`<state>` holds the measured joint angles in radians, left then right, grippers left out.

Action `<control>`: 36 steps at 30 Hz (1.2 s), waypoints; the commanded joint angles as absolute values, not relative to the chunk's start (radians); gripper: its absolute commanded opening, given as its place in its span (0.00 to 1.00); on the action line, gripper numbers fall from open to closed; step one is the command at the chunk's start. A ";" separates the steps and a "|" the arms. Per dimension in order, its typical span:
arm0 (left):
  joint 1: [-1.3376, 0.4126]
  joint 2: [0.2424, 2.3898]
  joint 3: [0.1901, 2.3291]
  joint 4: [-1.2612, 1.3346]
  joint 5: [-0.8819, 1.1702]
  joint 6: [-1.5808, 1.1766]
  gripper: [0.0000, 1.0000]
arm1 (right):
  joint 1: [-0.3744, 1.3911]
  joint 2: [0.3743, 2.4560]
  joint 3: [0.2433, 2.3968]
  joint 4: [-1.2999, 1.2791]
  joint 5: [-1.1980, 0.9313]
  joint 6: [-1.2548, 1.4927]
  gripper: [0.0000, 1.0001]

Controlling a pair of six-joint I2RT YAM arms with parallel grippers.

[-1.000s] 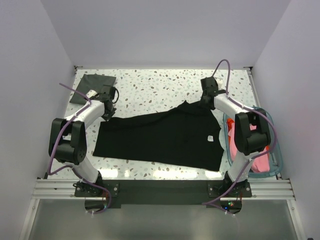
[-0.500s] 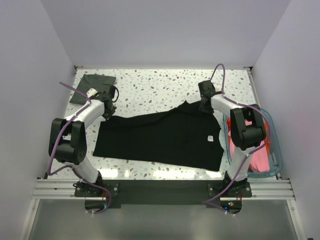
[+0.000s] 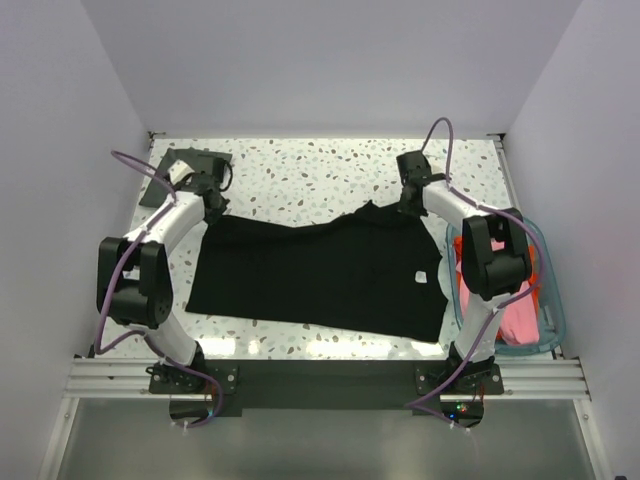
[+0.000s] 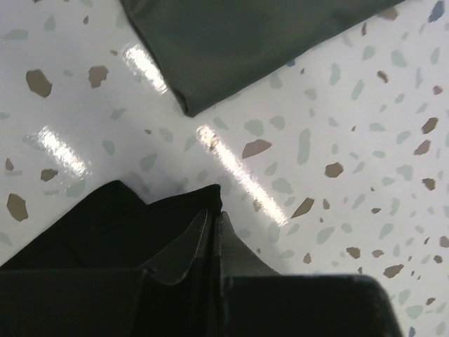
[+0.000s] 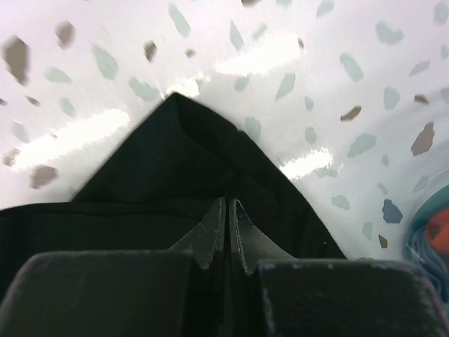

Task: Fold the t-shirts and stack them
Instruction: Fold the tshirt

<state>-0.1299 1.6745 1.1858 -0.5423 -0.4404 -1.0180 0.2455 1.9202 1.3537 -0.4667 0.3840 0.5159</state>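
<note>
The left gripper (image 4: 213, 219) has its fingers pressed together on a far-left corner of the black t-shirt (image 3: 320, 270). The right gripper (image 5: 228, 207) is pinched the same way on a peaked fold of that shirt at its far-right edge.

The shirt is plain, dark and mostly flat on the speckled table (image 3: 330, 170). Its long axis runs left to right between the arms, and a small white tag (image 3: 421, 277) lies near its right end.

Only the top view shows this whole spread. It also shows the clear tub (image 3: 553, 300) at the right edge with pink and orange shirts (image 3: 512, 322) inside. The left wrist view shows the folded grey t-shirt (image 4: 245, 42) lying just beyond the pinched corner, apart from it
</note>
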 commanded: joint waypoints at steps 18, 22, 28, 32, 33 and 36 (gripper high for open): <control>-0.048 1.948 1.453 -0.178 -0.318 -0.779 0.00 | 0.229 1.980 1.736 -0.371 0.571 0.354 0.00; -0.035 1.989 1.477 -0.131 -0.264 -0.755 0.00 | 0.222 2.029 1.821 -0.406 0.575 0.344 0.00; -0.020 2.019 1.479 -0.060 -0.180 -0.730 0.00 | 0.222 2.017 1.809 -0.428 0.569 0.353 0.00; -0.014 1.987 1.428 -0.017 -0.131 -0.735 0.00 | 0.224 1.979 1.801 -0.495 0.589 0.368 0.00; -0.012 1.977 1.414 -0.015 -0.123 -0.736 0.00 | 0.224 1.964 1.789 -0.502 0.588 0.373 0.00; -0.008 1.942 1.368 0.020 -0.106 -0.749 0.00 | 0.224 1.890 1.708 -0.523 0.577 0.408 0.00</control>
